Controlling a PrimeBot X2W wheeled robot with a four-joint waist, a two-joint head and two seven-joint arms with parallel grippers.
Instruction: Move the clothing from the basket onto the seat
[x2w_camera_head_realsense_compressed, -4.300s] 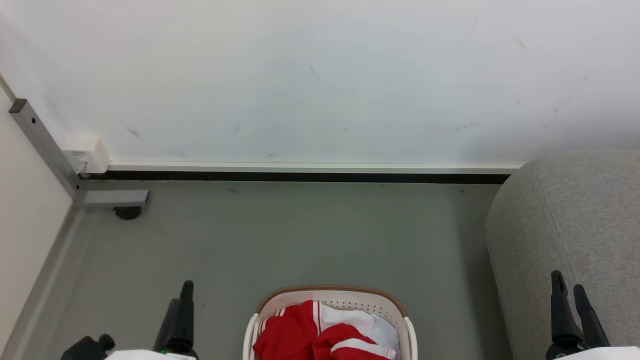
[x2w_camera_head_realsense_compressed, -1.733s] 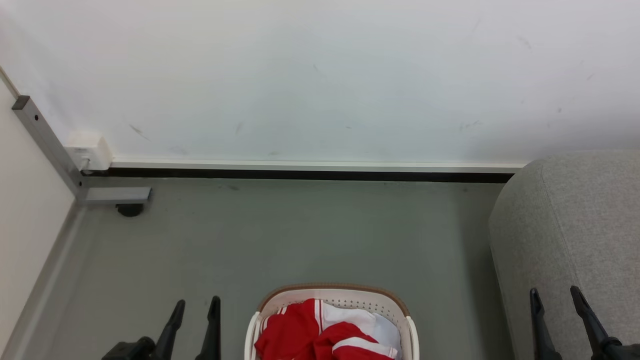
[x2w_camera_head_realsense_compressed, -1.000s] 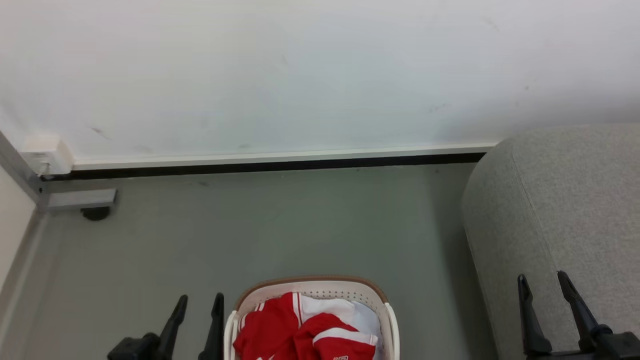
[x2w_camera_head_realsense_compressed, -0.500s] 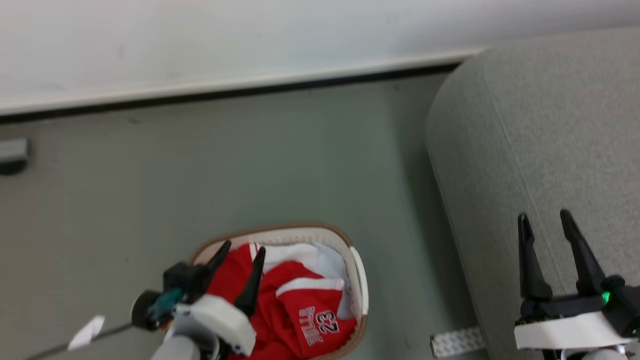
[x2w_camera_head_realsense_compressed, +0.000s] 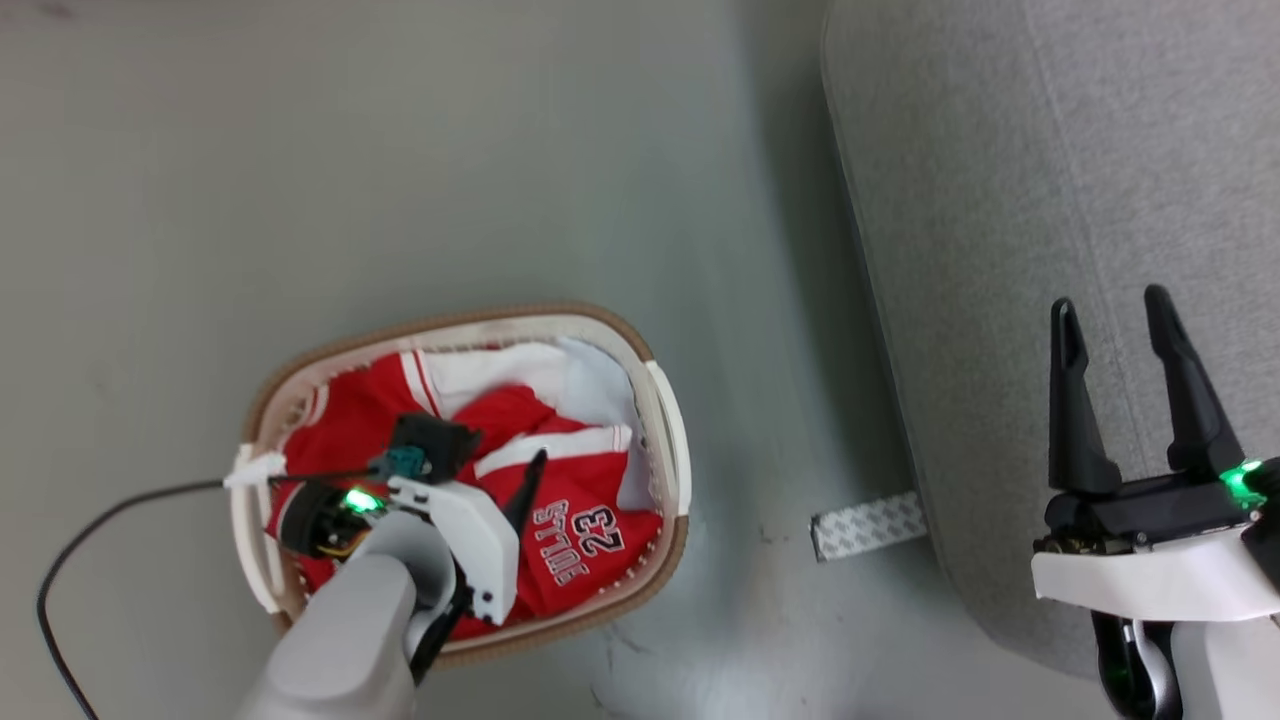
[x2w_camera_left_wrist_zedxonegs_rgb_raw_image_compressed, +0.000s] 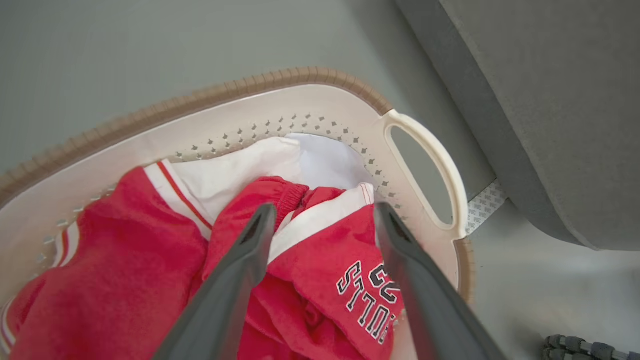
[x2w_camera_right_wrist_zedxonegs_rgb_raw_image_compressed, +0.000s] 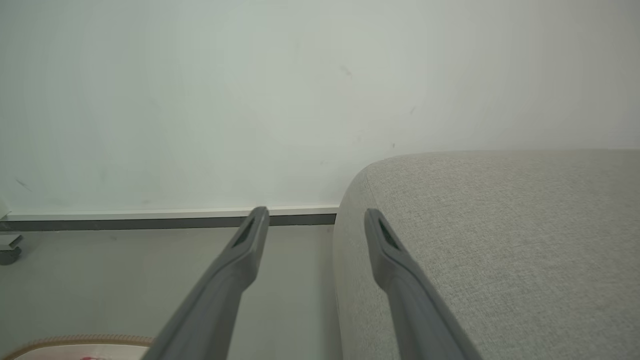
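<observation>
Clothing (x2w_camera_head_realsense_compressed: 372, 425) lettered "ULLS 23", inside basket (x2w_camera_head_realsense_compressed: 667, 425)

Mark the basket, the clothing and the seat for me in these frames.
basket (x2w_camera_left_wrist_zedxonegs_rgb_raw_image_compressed: 210, 122), left wrist view, bare cream inner wall just below the brown rim.
clothing (x2w_camera_left_wrist_zedxonegs_rgb_raw_image_compressed: 325, 260), left wrist view, red fabric of the lettered garment.
seat (x2w_camera_head_realsense_compressed: 1000, 200), head view, grey upholstered top surface.
</observation>
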